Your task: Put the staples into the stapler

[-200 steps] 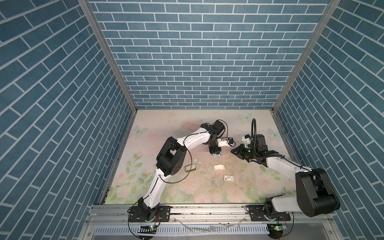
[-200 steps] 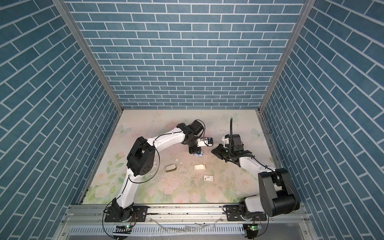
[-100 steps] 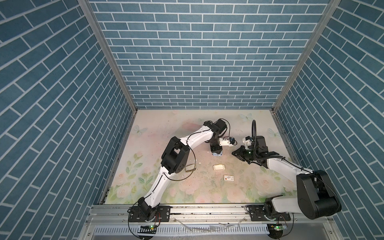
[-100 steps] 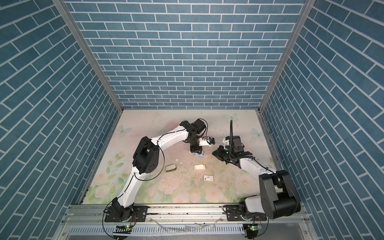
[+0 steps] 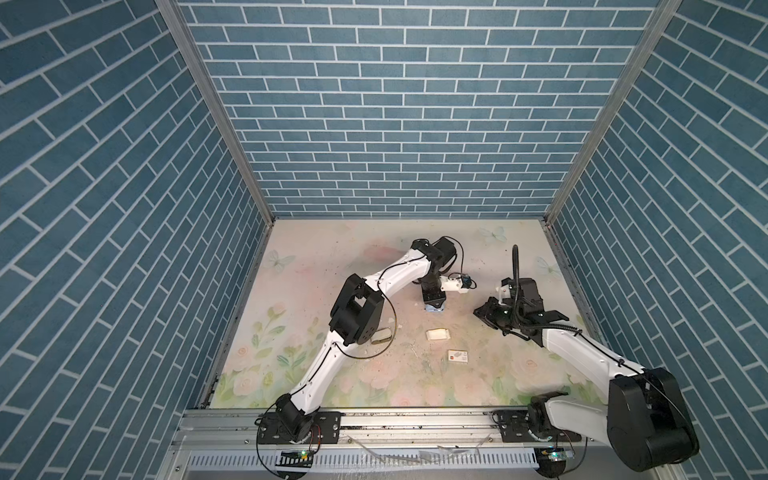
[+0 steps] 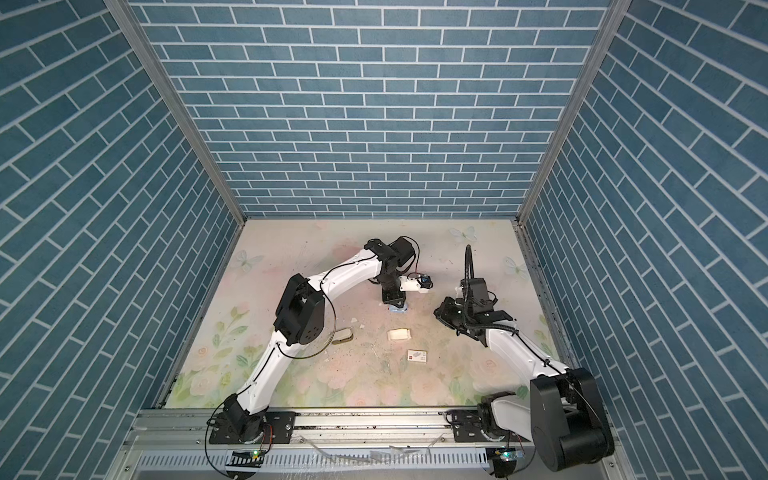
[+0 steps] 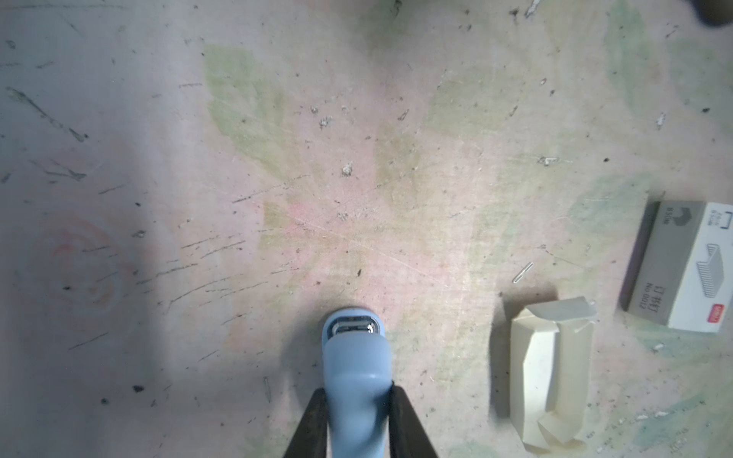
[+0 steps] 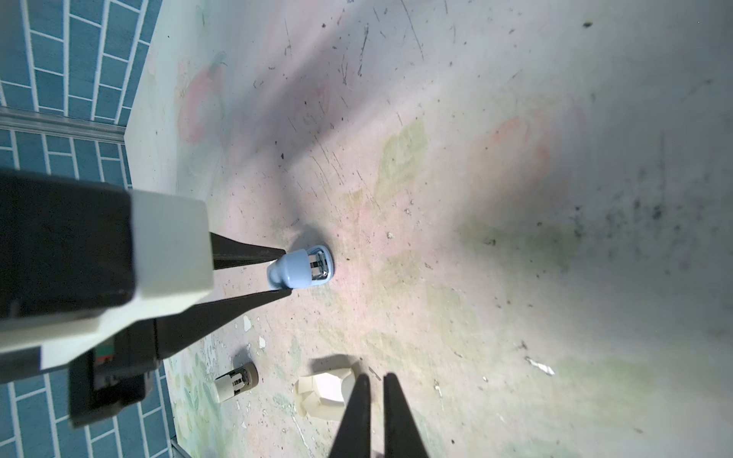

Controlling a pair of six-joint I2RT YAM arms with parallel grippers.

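The left gripper (image 7: 357,390) grips the blue stapler (image 7: 355,357) standing on its nose on the tabletop (image 7: 357,158), and a sideways push from the closed, empty right gripper (image 8: 376,376) at its 3 o'clock could tip it.

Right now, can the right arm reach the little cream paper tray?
Probably yes. The right gripper hangs close to the cream tray, with only bare table between. The blue stapler in the left gripper stands off to one side. The right jaws are shut.
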